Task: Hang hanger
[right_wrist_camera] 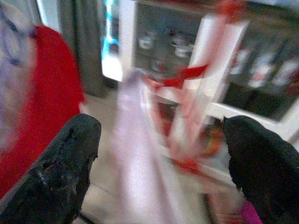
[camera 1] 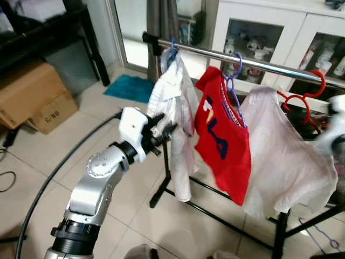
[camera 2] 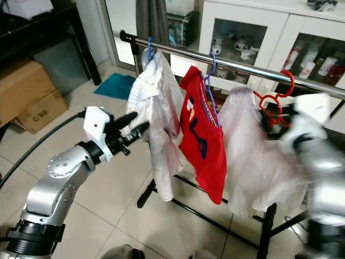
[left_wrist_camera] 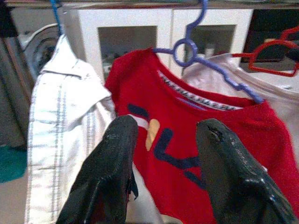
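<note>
Head eyes look down at the rack (camera 1: 253, 63); wrist cameras face its clothes closely.

Rail (camera 1: 280, 67) runs across upper frame. Hung along it, left to right: shirt (camera 1: 172, 118), T-shirt (camera 1: 223, 140), pale garment (camera 1: 285, 162), hanger (camera 1: 304, 102). Cabinet (camera 1: 259, 32) behind. Boxes (camera 1: 32, 97) at left edge. Mat (camera 1: 129, 87) behind the shirt.

rail (camera 1: 280, 67): polished metal, glossy
red hanger (camera 1: 302, 100): smooth plastic
purple hanger (left_wrist_camera: 205, 60): smooth plastic
red T-shirt (camera 1: 223, 145): matt knit cloth
striped shirt (left_wrist_camera: 60, 121): thin woven cloth
pale garment (camera 1: 291, 162): soft matt cloth
boxes (camera 1: 32, 97): matt cardboard
floor (camera 1: 81, 129): glazed tile; slight sheen
left gripper (left_wrist_camera: 163, 154) fingers (left_wrist_camera: 112, 168): rough black rubbery pads
</note>
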